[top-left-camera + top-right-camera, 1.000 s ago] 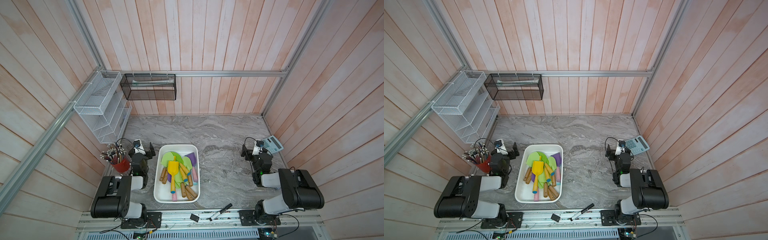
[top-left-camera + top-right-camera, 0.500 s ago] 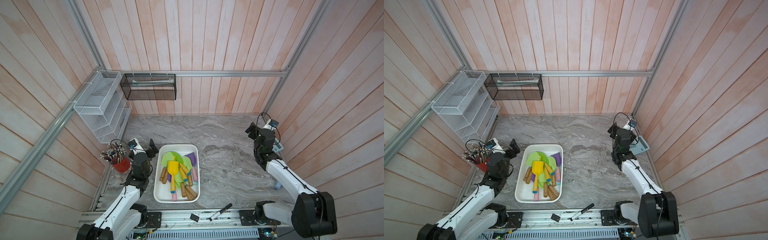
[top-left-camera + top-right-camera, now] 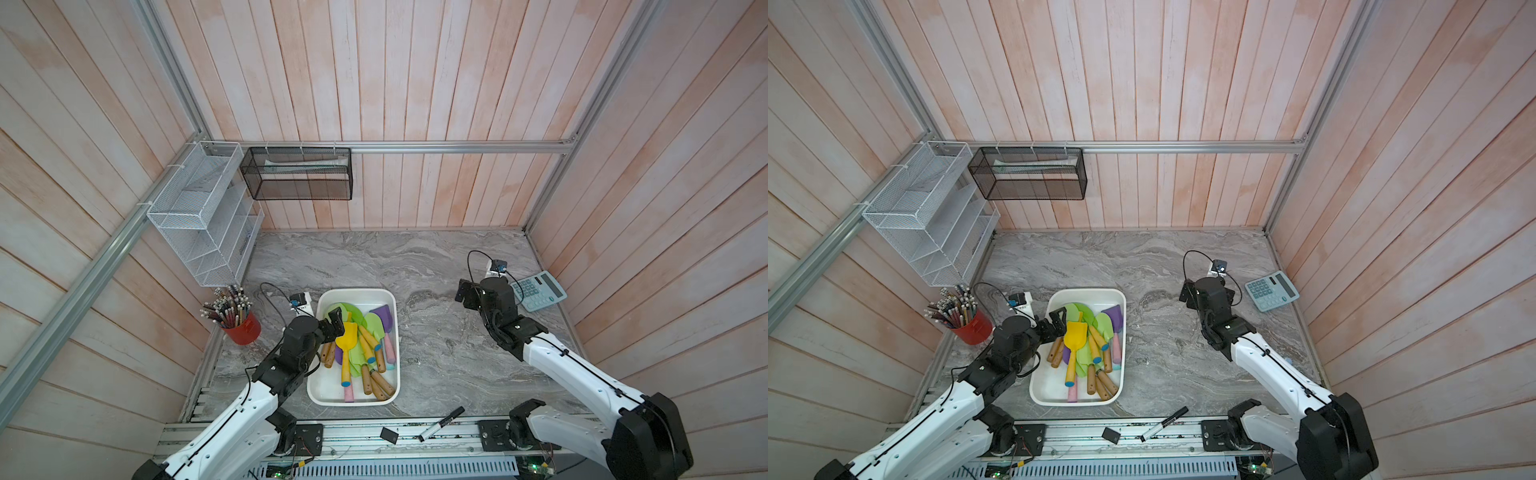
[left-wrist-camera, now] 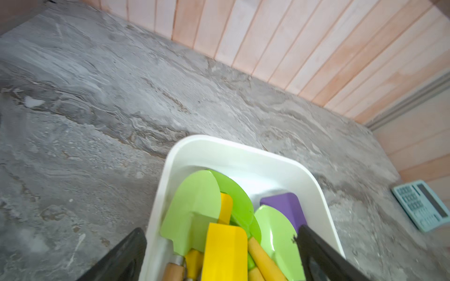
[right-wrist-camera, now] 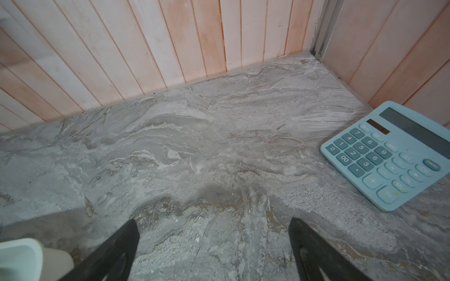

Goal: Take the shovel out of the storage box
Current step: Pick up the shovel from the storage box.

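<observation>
Since the shovels all lie heaped in the storage box (image 3: 325, 392), which sits on the table (image 3: 436, 257) just in front of my left arm (image 3: 291, 353), that arm is plainly the nearer one. Its jaws stand wide apart and hold nothing, hanging over the far-left part of the box. Between them, the left wrist view shows the blade of the yellow shovel (image 4: 225, 250), which lies on top of the heap.

That shovel's long axis runs along the box's length, with the blade toward the back wall and the blue-tipped handle toward the front rail. The handle therefore lies back from the jaws, toward the arm's base.

The right jaws are also open and empty. They hang over bare table beside the calculator (image 3: 538, 291), well apart from the box.

A second ago both arms sat folded by their bases. Half a second ago the left jaws were outside the box's left rim, and now they are over it.
</observation>
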Motion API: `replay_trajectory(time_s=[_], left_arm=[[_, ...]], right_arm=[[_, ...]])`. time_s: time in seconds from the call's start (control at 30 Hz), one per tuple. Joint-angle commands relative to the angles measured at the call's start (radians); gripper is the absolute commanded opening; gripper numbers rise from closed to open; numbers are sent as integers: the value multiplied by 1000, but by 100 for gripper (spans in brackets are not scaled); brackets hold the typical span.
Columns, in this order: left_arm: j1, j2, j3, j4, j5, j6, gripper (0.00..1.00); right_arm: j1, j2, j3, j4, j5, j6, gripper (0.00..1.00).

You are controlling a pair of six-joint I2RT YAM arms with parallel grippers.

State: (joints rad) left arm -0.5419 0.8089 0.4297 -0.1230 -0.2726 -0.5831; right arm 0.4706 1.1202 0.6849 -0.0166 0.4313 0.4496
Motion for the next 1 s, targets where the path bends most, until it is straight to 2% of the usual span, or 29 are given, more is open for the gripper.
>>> replay_trajectory(time_s=[0.0, 0.07, 0.23, 0.3, 0.33, 0.47, 0.73, 0.97], left_arm=[[-114, 70, 72, -190, -59, -77, 91], [-211, 129, 99, -250, -98, -138, 88], [-357, 263, 130, -331, -86, -314, 83], [-404, 289, 128, -350, -90, -378, 83], [-455, 299, 130, -363, -99, -410, 81], [-542, 321, 149, -429, -151, -505, 78], [-663, 388, 253, -650, -279, -643, 72], [-667, 316, 226, -720, -301, -660, 68]], right_arm=[[10, 25, -28, -66, -7, 22, 98], [9, 39, -36, -75, -43, 18, 98], [23, 52, -45, -80, -96, 20, 97], [24, 52, -52, -81, -115, 16, 97], [25, 49, -57, -78, -124, 17, 96], [25, 44, -87, -55, -160, 15, 94], [29, 57, -121, -36, -210, 24, 89], [31, 43, -143, -21, -245, 26, 86]])
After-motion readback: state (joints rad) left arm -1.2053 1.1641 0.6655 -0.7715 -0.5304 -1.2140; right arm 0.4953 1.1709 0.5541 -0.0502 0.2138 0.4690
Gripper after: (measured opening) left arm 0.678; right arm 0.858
